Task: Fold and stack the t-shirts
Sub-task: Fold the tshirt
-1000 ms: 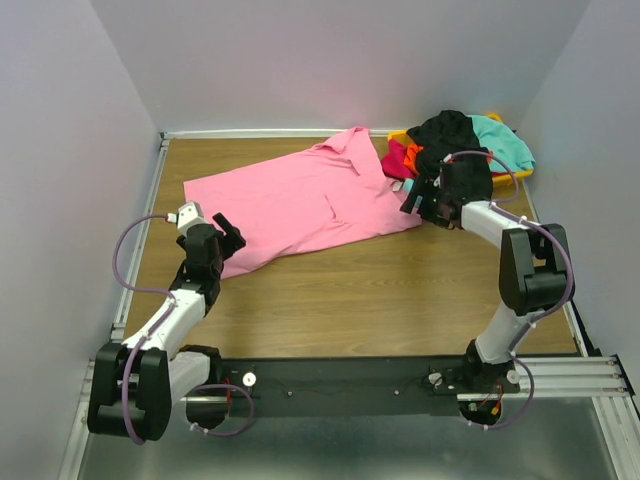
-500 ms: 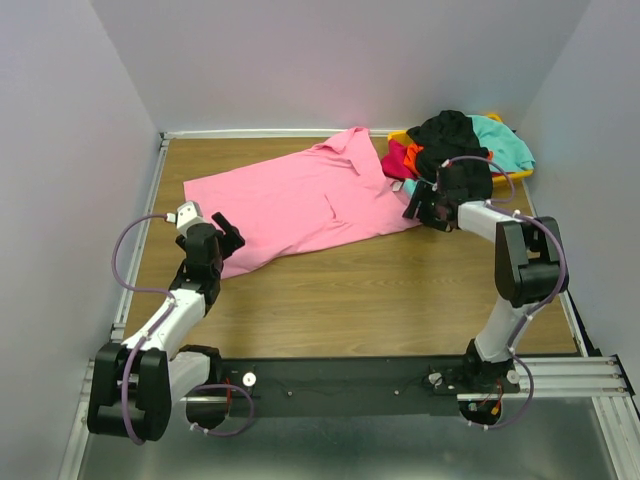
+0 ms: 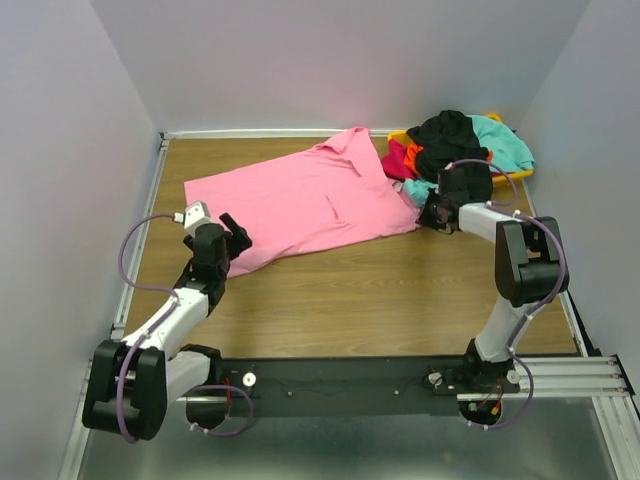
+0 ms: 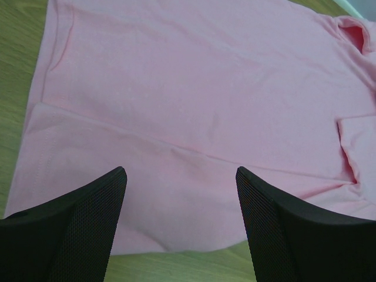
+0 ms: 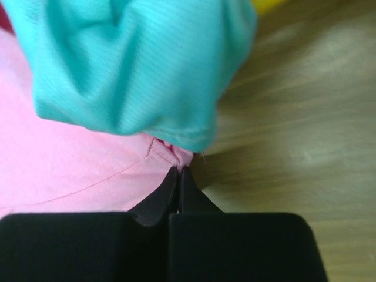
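The pink shirt [image 3: 300, 205] lies spread across the upper middle of the table [image 3: 380, 290], with bare wood open below its lower edge and the pile [image 3: 455, 140] crowding its upper-right side. The left gripper [image 4: 179, 170] hangs wide apart and empty over the lower-left hem. The right gripper [image 5: 178, 176] is pinched closed on the shirt's right corner, just under the teal shirt [image 5: 135, 64].

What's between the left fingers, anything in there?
The pink t-shirt's near edge, plus a strip of wooden table beyond it; the open left fingers hold nothing. Left wrist view shows it.
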Robot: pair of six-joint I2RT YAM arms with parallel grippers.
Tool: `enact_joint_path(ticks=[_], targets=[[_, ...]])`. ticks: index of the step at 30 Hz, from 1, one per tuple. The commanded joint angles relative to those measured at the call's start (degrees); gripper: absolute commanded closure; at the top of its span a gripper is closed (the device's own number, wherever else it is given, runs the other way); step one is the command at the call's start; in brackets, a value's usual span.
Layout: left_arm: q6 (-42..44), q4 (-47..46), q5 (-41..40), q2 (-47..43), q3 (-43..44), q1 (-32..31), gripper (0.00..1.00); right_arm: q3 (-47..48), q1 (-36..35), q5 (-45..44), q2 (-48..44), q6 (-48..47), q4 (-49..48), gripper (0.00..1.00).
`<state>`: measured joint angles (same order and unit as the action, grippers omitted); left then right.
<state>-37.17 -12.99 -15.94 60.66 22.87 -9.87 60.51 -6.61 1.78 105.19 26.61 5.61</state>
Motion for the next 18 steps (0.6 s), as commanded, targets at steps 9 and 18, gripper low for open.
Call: enact_joint_path(ticks=[9, 18], targets=[[-3.7, 0.7, -2.3, 9.7, 5.3, -5.2, 0.17, -6.4, 1.9, -6.9, -10.0, -1.0, 2.6, 1.0], [-3.2, 5.6, -7.9, 16.0, 10.5, -4.6, 0.17, -7.8, 2.0, -4.5, -11.9, -1.6, 2.8, 0.99]])
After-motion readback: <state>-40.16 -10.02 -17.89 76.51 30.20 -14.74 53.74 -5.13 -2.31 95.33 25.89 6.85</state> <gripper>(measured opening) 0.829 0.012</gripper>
